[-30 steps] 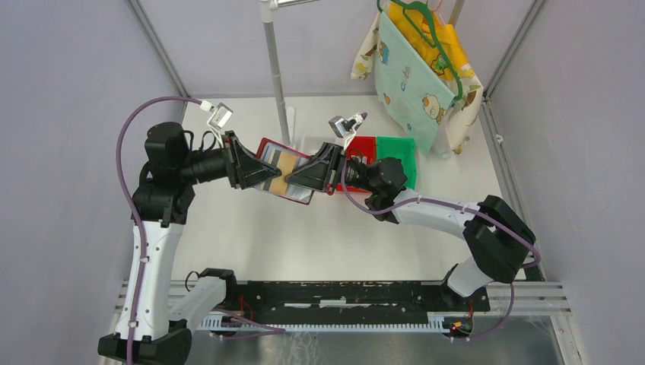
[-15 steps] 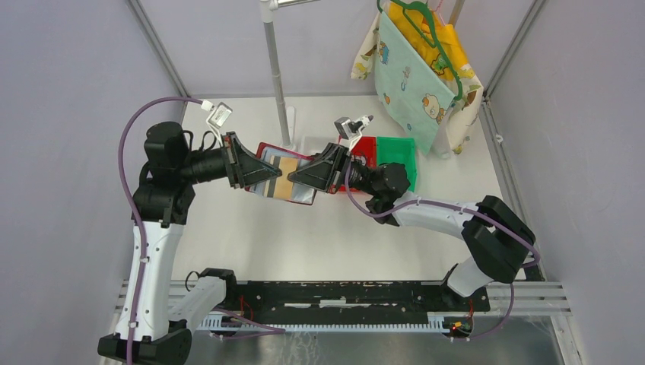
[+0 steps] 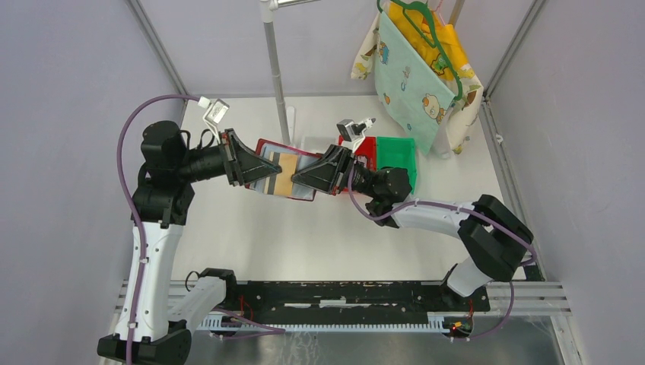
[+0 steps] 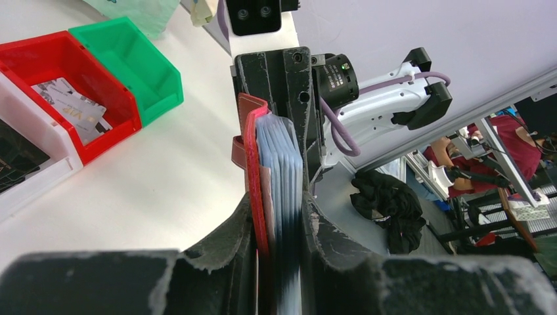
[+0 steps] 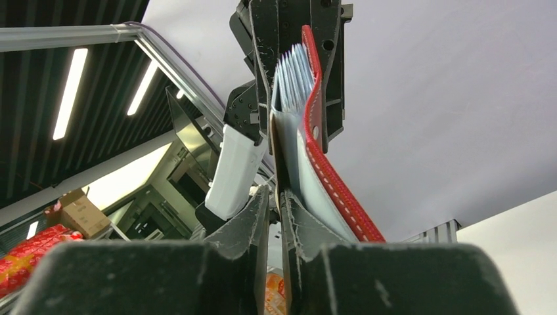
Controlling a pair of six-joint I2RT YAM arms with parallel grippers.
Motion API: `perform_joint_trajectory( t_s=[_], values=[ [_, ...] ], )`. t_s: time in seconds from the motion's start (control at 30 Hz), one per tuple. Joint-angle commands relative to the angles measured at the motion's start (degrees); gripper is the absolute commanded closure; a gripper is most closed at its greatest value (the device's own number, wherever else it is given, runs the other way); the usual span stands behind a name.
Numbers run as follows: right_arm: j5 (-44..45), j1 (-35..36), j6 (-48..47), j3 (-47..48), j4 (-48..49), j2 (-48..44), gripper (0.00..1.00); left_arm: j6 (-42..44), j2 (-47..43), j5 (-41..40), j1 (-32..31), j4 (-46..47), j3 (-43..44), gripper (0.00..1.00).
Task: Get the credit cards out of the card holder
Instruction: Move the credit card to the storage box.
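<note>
Left gripper (image 4: pixel 277 220): clamped on the left end of the card holder (image 4: pixel 251 151), cover and sleeves both between its jaws.
Right gripper (image 5: pixel 276 197): nearly closed on a thin leaf at the opposite end; card or sleeve, cannot tell.
Holder's place: open, held in the air above the table (image 3: pixel 304 236), between the two grippers.
Long axis: left to right, sleeves facing up, a tan card (image 3: pixel 287 176) showing.
Change: left hold tighter than a second ago; the right wrist has edged toward the red bin (image 3: pixel 367 148).

Left end effector (image 3: pixel 261 172) and right end effector (image 3: pixel 298 179) face each other, clamped.
</note>
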Motion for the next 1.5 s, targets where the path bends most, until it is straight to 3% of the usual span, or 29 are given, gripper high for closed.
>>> perform_joint_trajectory(
  t_s=[0.0, 0.23, 0.33, 0.4, 0.5, 0.8, 1.03, 1.2, 1.3, 1.47],
  values=[
    [-0.71, 0.7, 3.94, 3.1, 7.83, 1.95, 0.85, -2.67, -0.96, 0.41, -0.15, 4.38, 0.31, 0.78],
    [-0.05, 0.69, 5.34, 3.33, 10.72, 3.31, 0.9, -1.65, -0.79, -0.46, -0.17, 2.62, 0.68, 0.73],
    [0.26, 0.7, 5.25, 3.07, 10.55, 2.9, 1.0, -1.57, -0.76, -0.86, -0.15, 1.79, 0.7, 0.63],
    [0.6, 0.53, 5.14, 2.22, 10.21, 2.39, 1.0, -2.01, -0.87, -0.77, -0.13, 1.66, 0.86, 0.54],
    [1.65, 0.01, 4.4, 0.47, 9.39, 1.37, 1.0, -2.38, -0.9, 0.28, -0.17, 1.63, 1.38, 0.52],
    [4.54, -0.59, 1.15, -3.51, 5.98, -0.86, 1.0, -5.54, -1.27, 4.11, -0.13, 4.42, 0.66, 0.68],
    [5.68, -0.65, -5.49, -4.52, -2.85, -4.55, 1.0, -6.25, -1.52, 4.59, -0.19, 5.15, 0.78, 0.8],
    [5.97, -0.61, -5.62, -5.06, -2.75, -4.93, 1.0, -7.26, -1.67, 4.31, -0.13, 6.5, 1.01, 0.87],
    [5.84, -0.21, -4.95, -4.31, -1.96, -4.45, 1.0, -6.99, -1.89, 2.72, -0.18, 6.51, 1.16, 0.98],
    [4.69, 0.71, -2.11, -1.43, 1.25, -2.32, 0.83, -6.8, -2.19, -0.98, -0.13, 6.03, 1.77, 0.98]
  ],
)
